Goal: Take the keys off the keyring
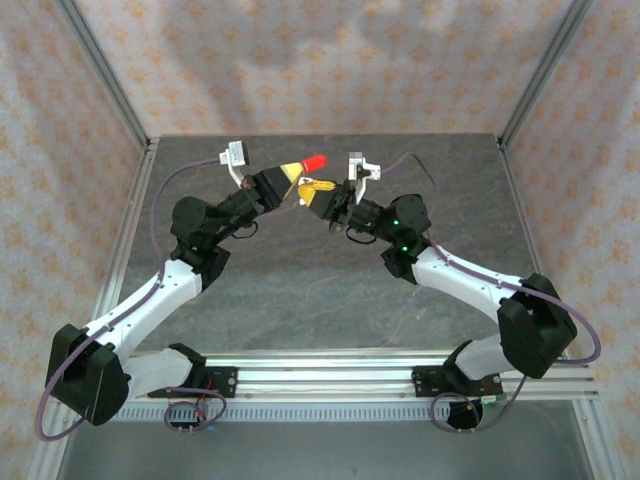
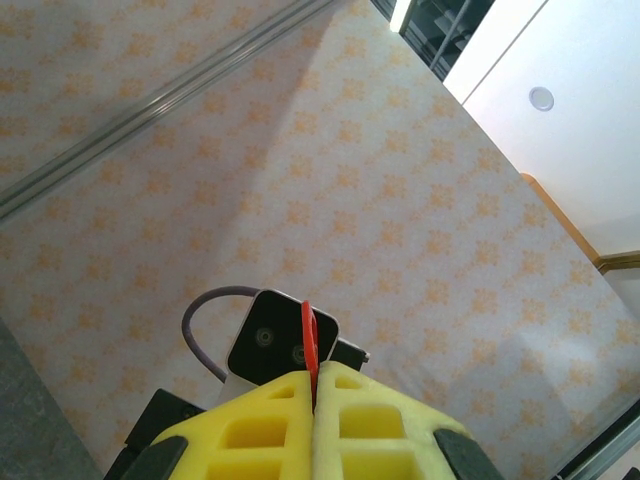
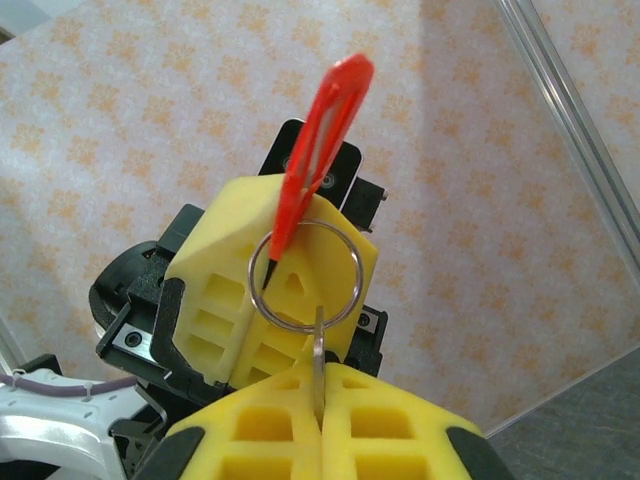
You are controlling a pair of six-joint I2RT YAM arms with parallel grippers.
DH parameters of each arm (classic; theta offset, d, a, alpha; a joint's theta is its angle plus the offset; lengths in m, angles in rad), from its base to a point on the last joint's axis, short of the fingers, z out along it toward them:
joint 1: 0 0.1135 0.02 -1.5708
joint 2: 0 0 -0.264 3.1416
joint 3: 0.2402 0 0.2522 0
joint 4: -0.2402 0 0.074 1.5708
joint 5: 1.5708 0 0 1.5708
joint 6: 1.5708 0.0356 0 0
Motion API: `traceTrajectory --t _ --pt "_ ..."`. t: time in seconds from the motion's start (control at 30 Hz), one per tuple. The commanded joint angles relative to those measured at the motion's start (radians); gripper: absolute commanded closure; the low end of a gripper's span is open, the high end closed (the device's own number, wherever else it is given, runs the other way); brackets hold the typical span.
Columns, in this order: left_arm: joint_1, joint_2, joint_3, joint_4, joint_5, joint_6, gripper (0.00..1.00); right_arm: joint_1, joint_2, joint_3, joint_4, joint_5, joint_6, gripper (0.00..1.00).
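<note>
Right wrist view: the key [image 3: 318, 345] is pinched edge-on by the right hand [image 3: 320, 378], fingers pressed together on it, and meets the wire loop [image 3: 305, 275]. The red keyring [image 3: 322, 130] is clamped by the left hand [image 2: 315, 378], its tip left sticking out. Both are held above the table [image 1: 300, 300], toward its far edge.
</note>
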Motion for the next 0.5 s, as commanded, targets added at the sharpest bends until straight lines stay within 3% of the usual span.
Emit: traceTrajectory --t 0.0,0.47 --pt "0.007 -0.039 -0.013 0.028 -0.024 0.019 1.0 0.006 -0.025 -0.001 0.025 0.005 -0.002 0.97" --pt "0.021 -0.058 -0.024 0.0 -0.03 0.034 1.0 0.006 -0.102 0.01 -0.24 0.005 -0.073 0.94"
